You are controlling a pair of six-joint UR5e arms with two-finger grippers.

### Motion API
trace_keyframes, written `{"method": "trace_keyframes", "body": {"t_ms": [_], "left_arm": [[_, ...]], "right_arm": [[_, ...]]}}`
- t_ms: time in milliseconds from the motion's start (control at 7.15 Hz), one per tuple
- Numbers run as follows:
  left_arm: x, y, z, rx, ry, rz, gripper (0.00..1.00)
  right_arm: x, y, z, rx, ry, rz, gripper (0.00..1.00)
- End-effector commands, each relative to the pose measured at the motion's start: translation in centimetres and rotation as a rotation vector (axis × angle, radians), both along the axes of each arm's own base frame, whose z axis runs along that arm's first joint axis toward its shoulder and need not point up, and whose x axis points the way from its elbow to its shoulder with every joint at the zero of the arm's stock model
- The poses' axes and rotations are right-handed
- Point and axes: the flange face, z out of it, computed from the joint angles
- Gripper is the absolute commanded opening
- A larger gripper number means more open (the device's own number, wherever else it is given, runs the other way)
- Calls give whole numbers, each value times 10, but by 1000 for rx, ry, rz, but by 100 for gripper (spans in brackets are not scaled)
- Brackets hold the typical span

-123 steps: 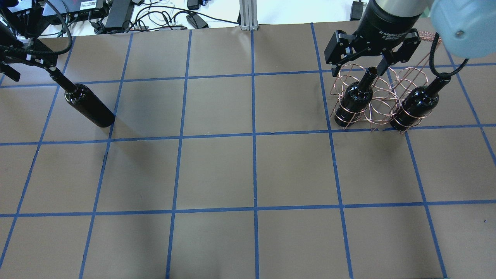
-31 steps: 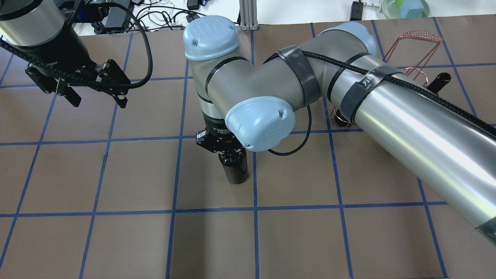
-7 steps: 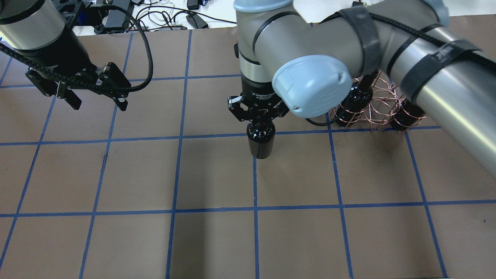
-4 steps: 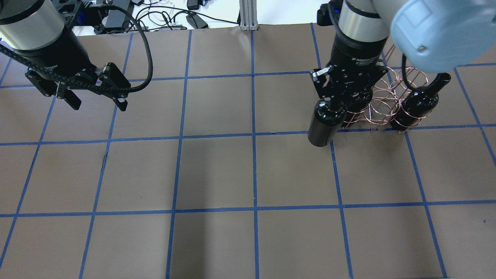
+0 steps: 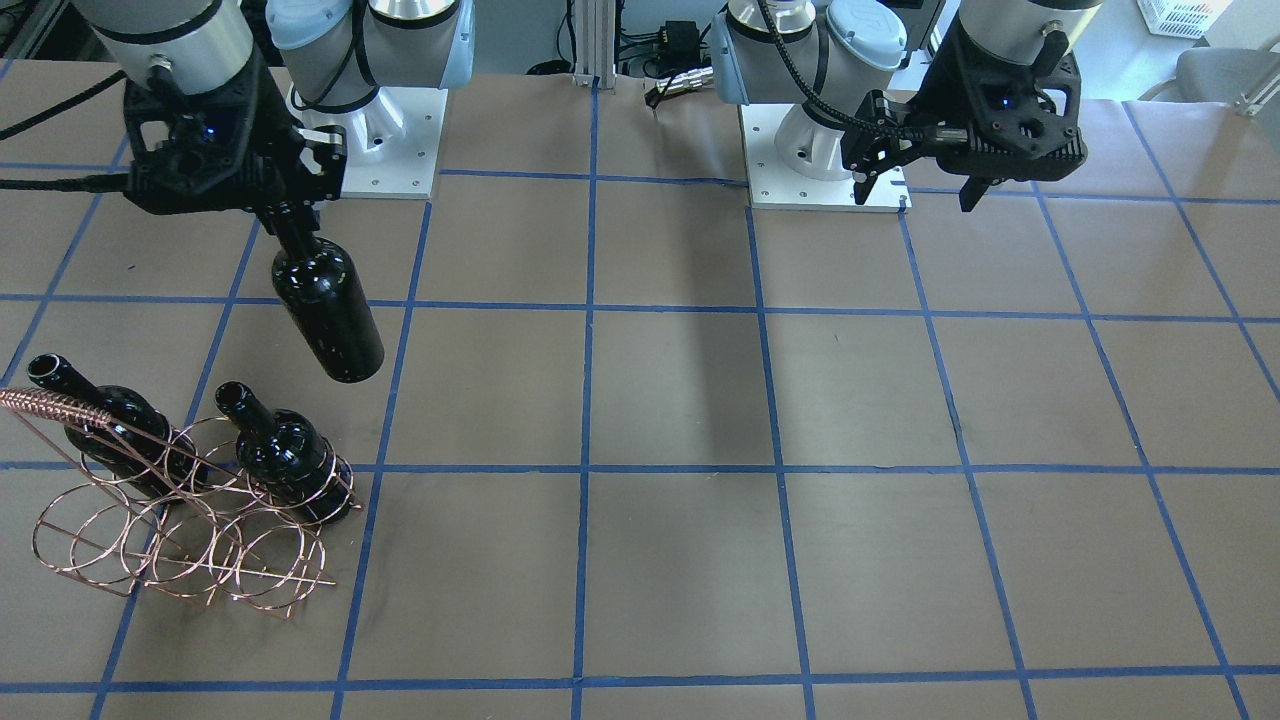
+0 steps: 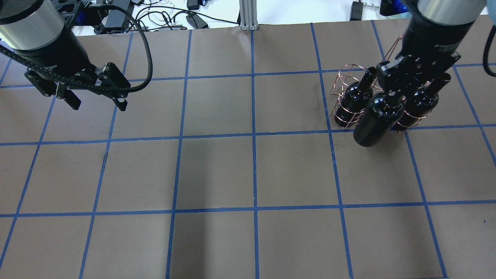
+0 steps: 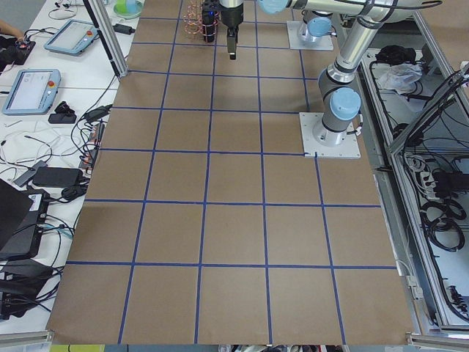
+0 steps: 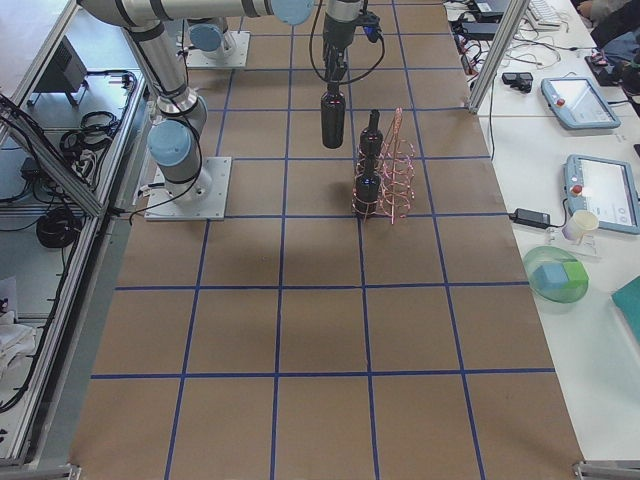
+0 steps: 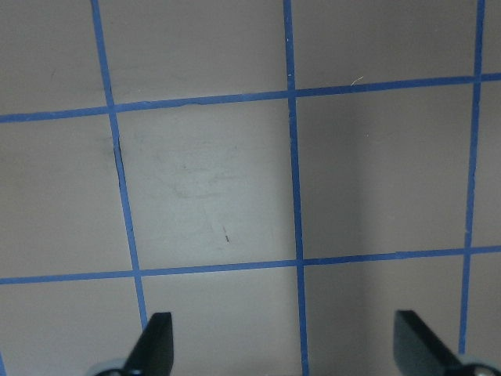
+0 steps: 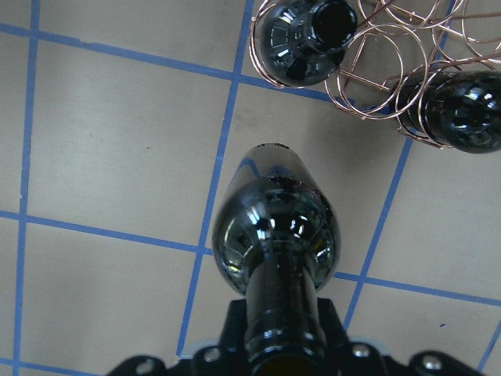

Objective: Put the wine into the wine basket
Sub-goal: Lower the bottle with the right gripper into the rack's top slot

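Note:
My right gripper (image 6: 396,95) is shut on the neck of a near-black wine bottle (image 6: 375,121). It holds the bottle upright in the air, just on the robot's side of the copper wire basket (image 5: 170,545). The held bottle also shows in the front view (image 5: 327,310) and in the right wrist view (image 10: 274,231), with its base over bare table beside the rings (image 10: 383,59). Two other bottles (image 5: 105,425) (image 5: 285,455) stand in the basket's rings. My left gripper (image 6: 95,102) is open and empty, far to the left above the table.
The brown table (image 6: 252,174) carries a grid of blue tape. Cables and devices (image 6: 162,15) lie beyond the far edge. The basket's twisted handle (image 5: 45,405) stands above the rings. Both arm bases (image 5: 820,140) stand on the table's robot side.
My right gripper has carried the bottle rightward from the table's middle to just beside the basket. The left arm has moved rightward and is now still and open.

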Motion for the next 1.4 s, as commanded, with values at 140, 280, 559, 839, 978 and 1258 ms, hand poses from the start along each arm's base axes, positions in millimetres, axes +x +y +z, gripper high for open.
{"method": "trace_keyframes", "body": {"t_ms": [140,280,559,839,978,1258], "left_arm": [[0,0,0,0,0,1,100],[0,0,0,0,0,0,100],[0,0,0,0,0,2,100],[0,0,0,-1,2,2,100],[0,0,0,-1,2,2,100],[0,0,0,-1,2,2,100]], "right_arm": [[-59,-26,13,-15,-10,39,0],[-62,-38,9,-14,-14,41,0],[-66,-57,-1,-36,-6,46,0],[-70,-74,-10,-56,0,74,0],[-71,-78,-11,-63,2,74,0],[-73,-87,-10,-78,5,77,0]]}}
